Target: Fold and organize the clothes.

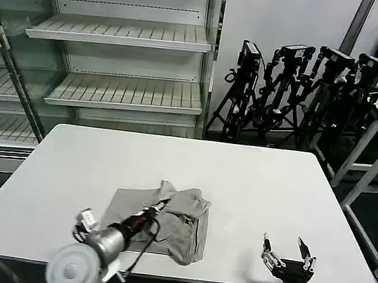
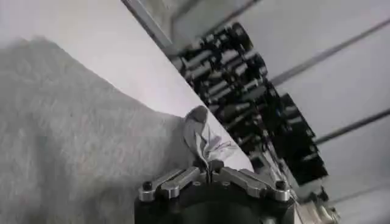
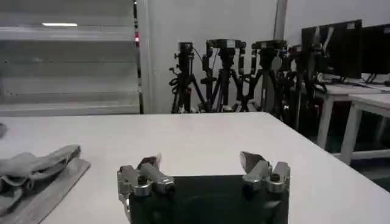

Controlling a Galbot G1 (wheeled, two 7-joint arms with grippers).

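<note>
My left gripper [image 1: 164, 202] is reaching across the light grey T-shirt [image 1: 164, 225] from the near left, its fingers [image 2: 201, 173] pinched together on a raised fold of the cloth near the shirt's far edge. The T-shirt is lying partly folded and rumpled on the white table [image 1: 273, 187], just left of centre and toward the near edge. Well apart to the right, my right gripper [image 1: 288, 256] is hovering over the table's near right corner, its fingers [image 3: 256, 164] spread wide and holding nothing. Behind the table, shelving [image 1: 129, 36] is standing on the left and camera tripods [image 1: 289, 92] on the right.
</note>
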